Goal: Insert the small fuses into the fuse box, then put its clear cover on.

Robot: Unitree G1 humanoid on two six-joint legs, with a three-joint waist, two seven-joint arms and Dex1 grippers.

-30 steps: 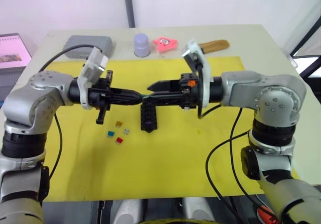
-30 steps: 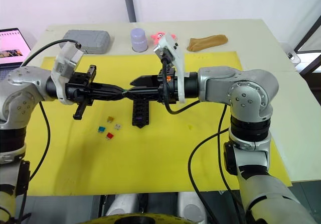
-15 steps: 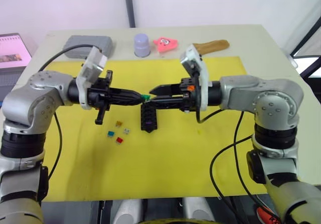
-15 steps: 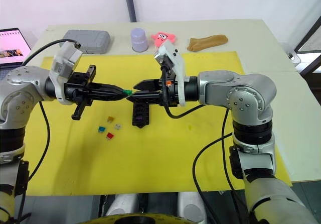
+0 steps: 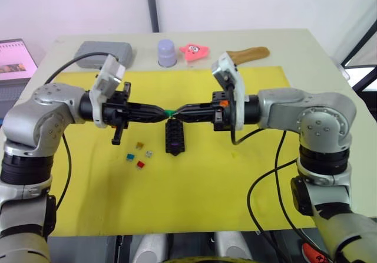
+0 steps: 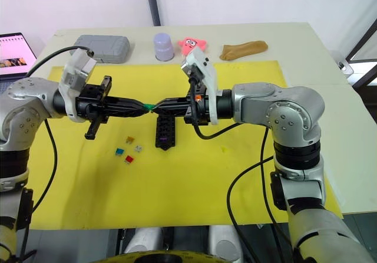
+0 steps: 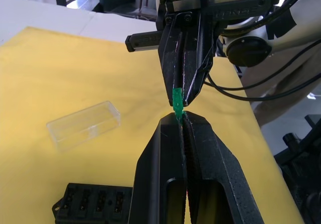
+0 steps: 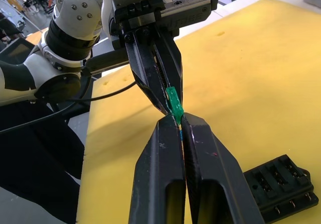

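On the left of the yellow mat (image 5: 194, 186), the left arm reached level toward the middle, its forearm roughly parallel to the table's far edge. The left gripper (image 5: 164, 112) had its two black fingers pressed together, pinching one end of the green fuse (image 5: 170, 112). In the left wrist view the fingers (image 7: 170, 153) met with no gap, and the green fuse stood out from their tips.

Near that arm, four loose fuses lay in a small cluster on the mat: an orange fuse (image 5: 139, 145), a blue fuse (image 5: 129, 156), a pale grey fuse (image 5: 148, 153) and a red fuse (image 5: 140, 164).

In the middle, the black fuse box (image 5: 175, 138) lay flat on the mat, just below the meeting fingertips and just right of the loose fuses. The clear cover (image 7: 84, 125) lay on the mat beside the fuse box, apart from it, as the left wrist view showed.

From the right, the right arm stretched level toward the middle, mirroring the left. The right gripper (image 5: 177, 111) was also closed tight, its tips nipping the other end of the same green fuse, so both claws held it between them above the fuse box.
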